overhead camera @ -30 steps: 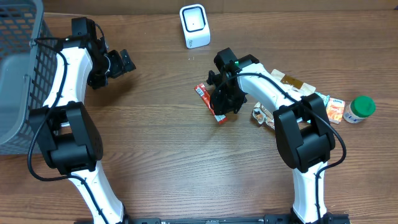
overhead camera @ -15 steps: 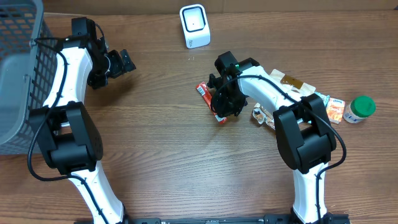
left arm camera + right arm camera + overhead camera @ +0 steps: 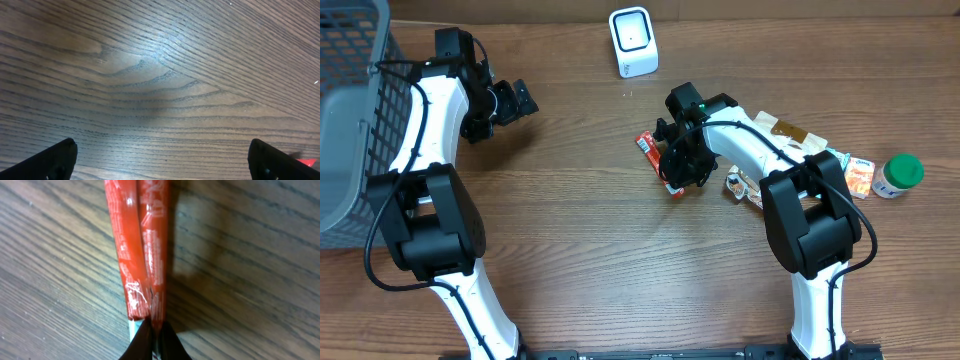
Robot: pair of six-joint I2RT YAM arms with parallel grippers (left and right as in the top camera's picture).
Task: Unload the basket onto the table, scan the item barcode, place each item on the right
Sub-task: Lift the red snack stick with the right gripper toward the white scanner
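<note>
The item is a long red snack packet (image 3: 646,146) lying on the wooden table near the middle; in the right wrist view the red packet (image 3: 145,245) is folded lengthwise, with a white end. My right gripper (image 3: 679,170) (image 3: 155,331) is shut on the packet's near end, pinching the wrapper between its black fingertips. No barcode shows on the packet. The white scanner (image 3: 633,41) stands at the back of the table, well apart from the packet. My left gripper (image 3: 518,100) (image 3: 162,154) is open over bare wood at the far left, with nothing between its fingers.
A grey wire basket (image 3: 350,100) stands at the far left edge. Right of the right arm lie several more packets (image 3: 790,131) and an orange pack (image 3: 858,176). A small bottle with a green lid (image 3: 898,174) stands at the far right.
My right gripper has closed on the red packet's end and the packet has bunched up slightly. The left arm has not moved.
</note>
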